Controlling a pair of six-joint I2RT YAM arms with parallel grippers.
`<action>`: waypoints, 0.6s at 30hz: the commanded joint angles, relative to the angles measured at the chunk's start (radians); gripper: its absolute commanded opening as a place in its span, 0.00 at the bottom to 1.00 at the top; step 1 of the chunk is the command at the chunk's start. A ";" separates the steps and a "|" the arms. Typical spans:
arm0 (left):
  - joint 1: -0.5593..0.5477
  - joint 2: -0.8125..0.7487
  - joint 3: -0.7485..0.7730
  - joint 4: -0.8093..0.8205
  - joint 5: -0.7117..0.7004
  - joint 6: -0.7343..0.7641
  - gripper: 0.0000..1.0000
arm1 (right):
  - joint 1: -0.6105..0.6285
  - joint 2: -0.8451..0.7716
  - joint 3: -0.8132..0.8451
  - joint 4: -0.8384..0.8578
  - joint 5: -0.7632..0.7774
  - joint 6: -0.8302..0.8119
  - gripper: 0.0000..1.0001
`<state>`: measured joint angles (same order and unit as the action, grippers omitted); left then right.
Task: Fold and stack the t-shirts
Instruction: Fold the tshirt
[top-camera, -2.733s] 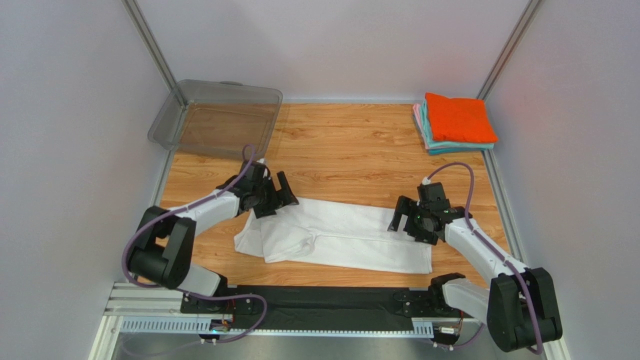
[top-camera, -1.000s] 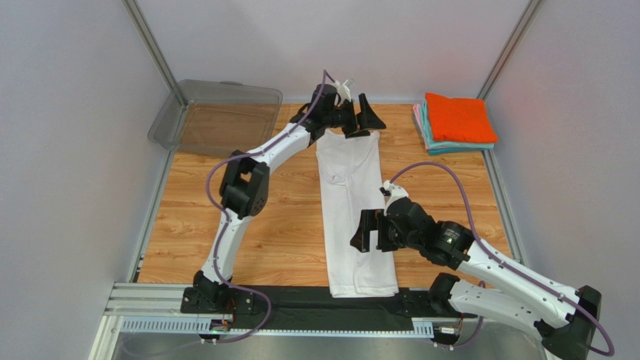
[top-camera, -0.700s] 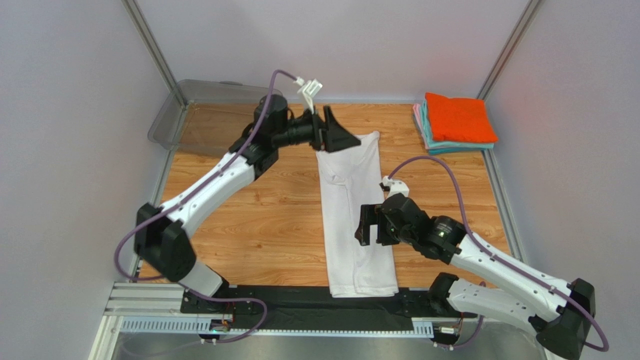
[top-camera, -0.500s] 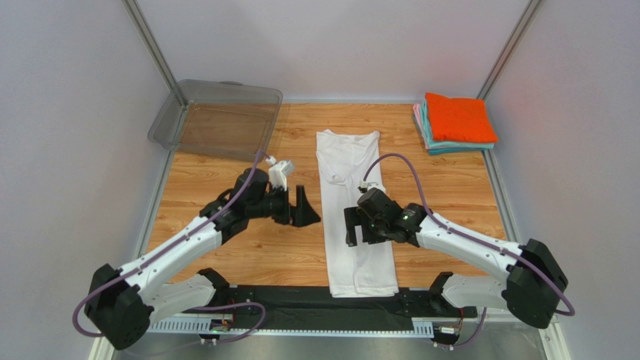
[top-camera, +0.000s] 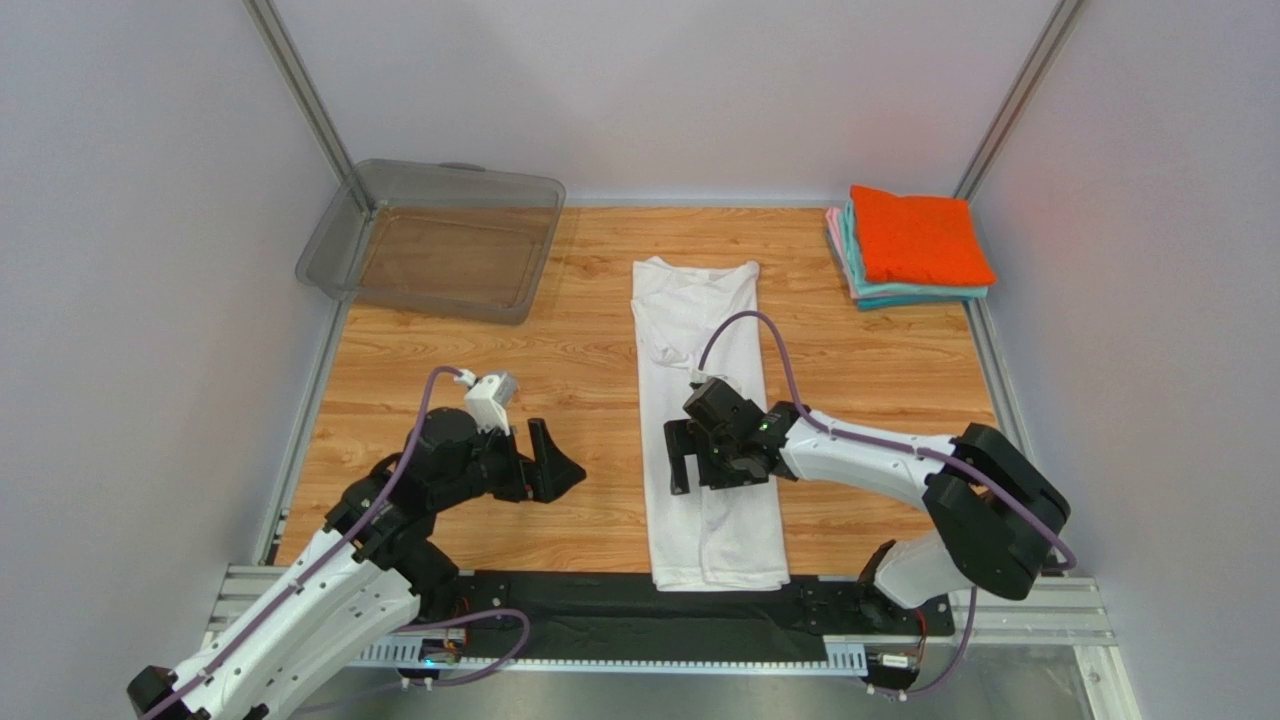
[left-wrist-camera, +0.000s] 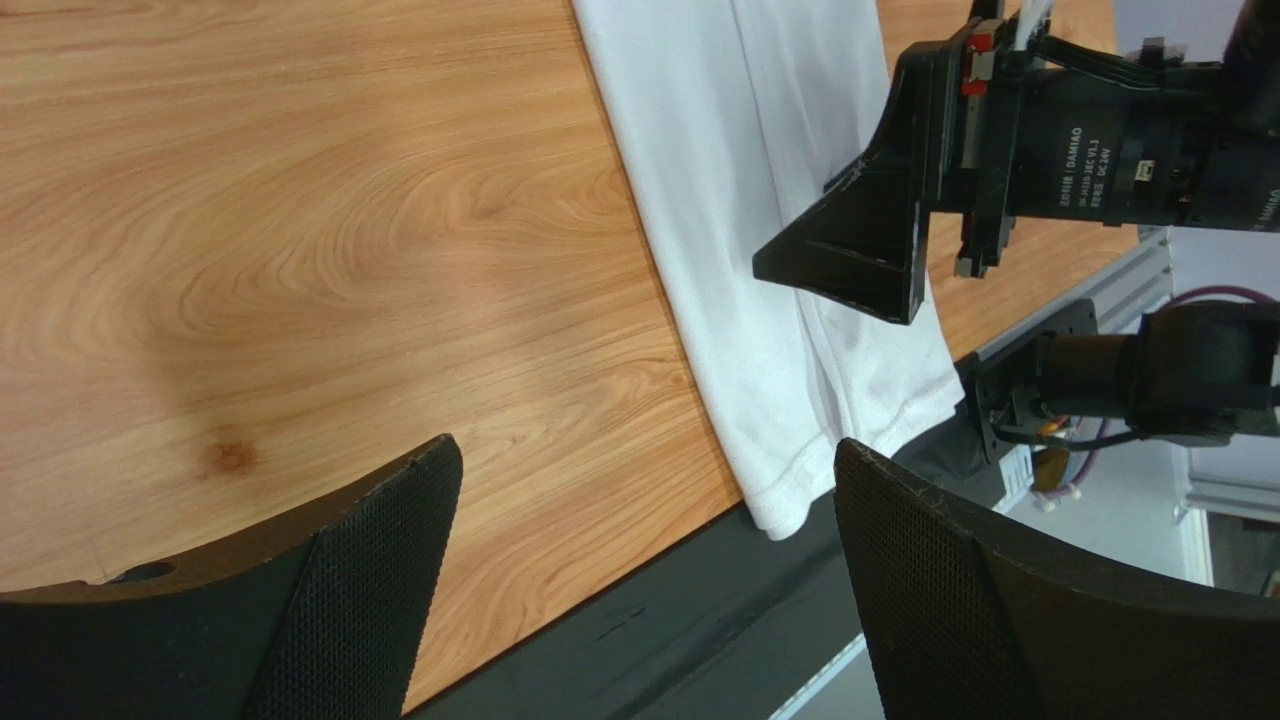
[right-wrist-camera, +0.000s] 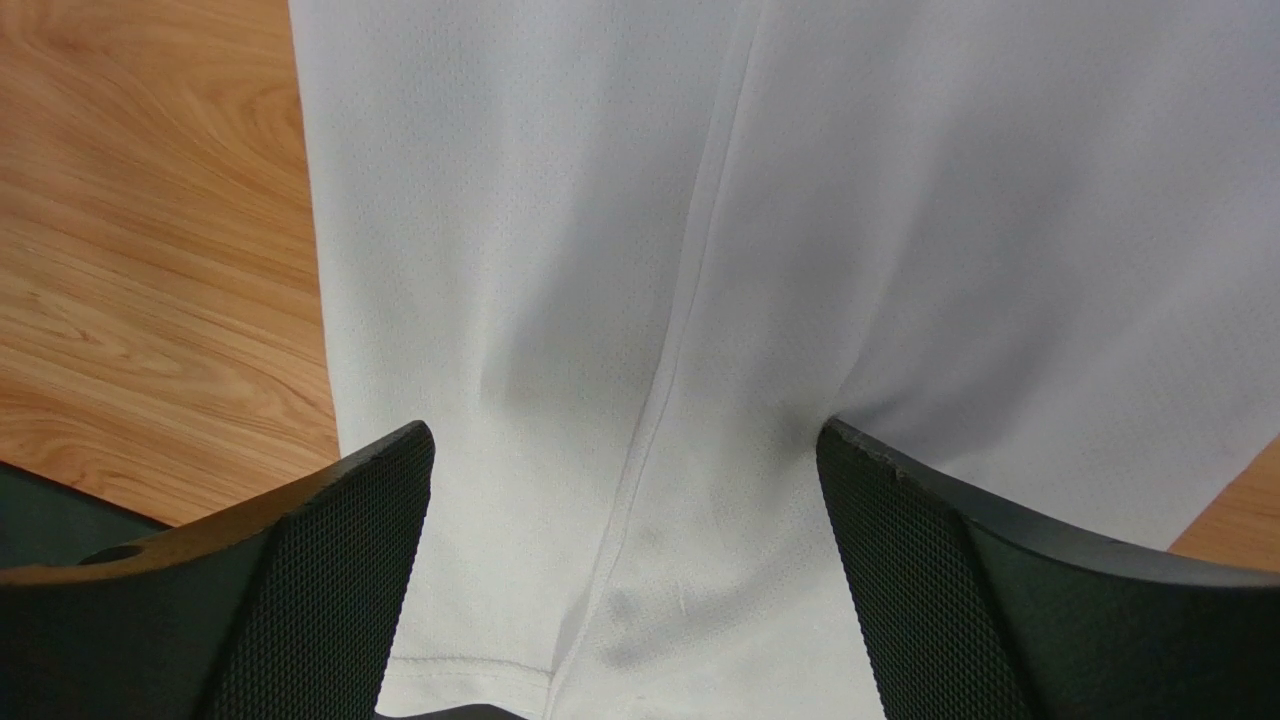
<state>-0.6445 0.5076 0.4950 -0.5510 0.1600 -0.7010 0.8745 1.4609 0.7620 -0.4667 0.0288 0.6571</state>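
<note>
**A:** Where is the white t-shirt (top-camera: 706, 375)?

**B:** It lies mid-table (top-camera: 571, 345), folded into a long strip, likely awaiting cross-folds. The right gripper (top-camera: 687, 465) hovers over its lower half, jaws wide, empty. The left gripper (top-camera: 550, 462) beside it gapes empty too. The folded stack (top-camera: 909, 243) waits far right.

Bare table (top-camera: 902, 390) flanks the white t-shirt (top-camera: 694, 323); bin (top-camera: 436, 240) and stack (top-camera: 917, 240) block far corners.
</note>
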 joint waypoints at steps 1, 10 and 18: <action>0.003 -0.011 0.028 -0.041 -0.076 -0.031 1.00 | 0.023 0.064 0.026 0.106 0.014 0.093 1.00; 0.002 0.077 0.036 -0.056 -0.071 -0.020 1.00 | 0.026 0.223 0.172 0.080 0.097 0.107 1.00; -0.003 0.192 -0.054 0.059 0.198 -0.038 1.00 | 0.029 0.159 0.215 -0.009 0.088 -0.036 1.00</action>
<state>-0.6449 0.6636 0.4828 -0.5644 0.2043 -0.7200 0.8959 1.6627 0.9573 -0.4088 0.0998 0.6983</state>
